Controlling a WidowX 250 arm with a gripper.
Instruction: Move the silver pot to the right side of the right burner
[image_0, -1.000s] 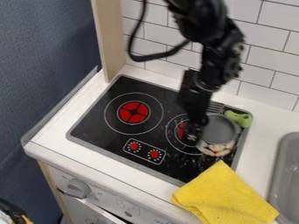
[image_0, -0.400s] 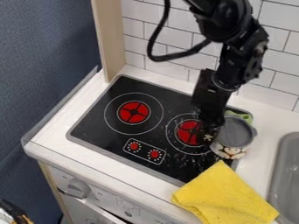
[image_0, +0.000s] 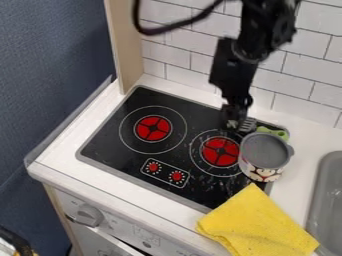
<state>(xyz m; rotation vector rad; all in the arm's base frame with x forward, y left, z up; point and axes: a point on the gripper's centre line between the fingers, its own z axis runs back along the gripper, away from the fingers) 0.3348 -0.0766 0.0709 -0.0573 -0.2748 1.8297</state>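
Note:
The silver-grey pot (image_0: 264, 151), its outer wall printed with a pattern, stands upright on the stove's right edge. It is just right of the red centre of the right burner (image_0: 220, 151). Up and left of the pot, my gripper (image_0: 233, 122) hangs over the back of the stovetop, apart from the pot. How its two sides stand to each other is too dark to make out.
A green-handled utensil (image_0: 272, 132) lies behind the pot. A yellow cloth (image_0: 259, 223) covers the stove's front right corner. The left burner (image_0: 153, 128) is on the left side, a grey sink (image_0: 327, 200) at the right, and a tiled wall (image_0: 190, 42) behind.
The pot first shifted right, away from the right burner, while the gripper was beside it. Since then the gripper has risen and drawn back up and left, leaving the pot behind.

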